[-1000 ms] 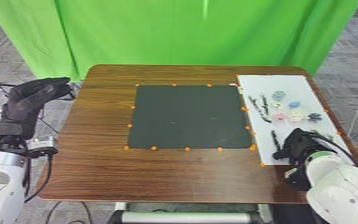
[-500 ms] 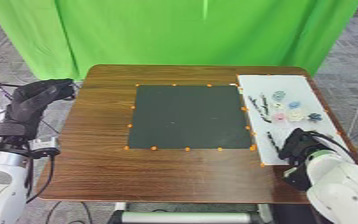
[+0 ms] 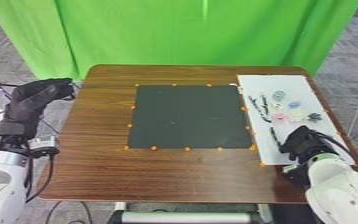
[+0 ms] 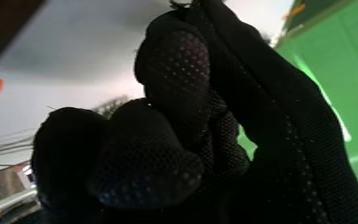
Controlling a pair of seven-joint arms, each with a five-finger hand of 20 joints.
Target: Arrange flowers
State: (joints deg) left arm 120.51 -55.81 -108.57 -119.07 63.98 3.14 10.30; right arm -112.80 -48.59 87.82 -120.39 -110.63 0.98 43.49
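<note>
In the head view, my right hand (image 3: 302,143) is over the near part of the white board (image 3: 278,82), curled and pinching a dark twig (image 3: 274,134) that points away from it. Up close in the right wrist view, the fingers and thumb of my right hand (image 4: 175,70) meet around the dark twig (image 4: 181,4). Farther up the board lie more dark twigs (image 3: 265,106), a green flower (image 3: 278,94), a blue flower (image 3: 294,104), a pink flower (image 3: 278,116), a cream flower (image 3: 295,115) and a dark blue flower (image 3: 314,117). My left hand (image 3: 35,97) stays open beyond the table's left edge.
A dark square mat (image 3: 189,117) edged with orange markers covers the middle of the brown table (image 3: 158,175). The white board sits to its right, also with orange markers. A green curtain (image 3: 202,35) hangs behind the far edge.
The dark twig at my right hand has shifted and changed its angle slightly, its far end now a little farther up the board. My right hand has moved slightly away from the near edge.
</note>
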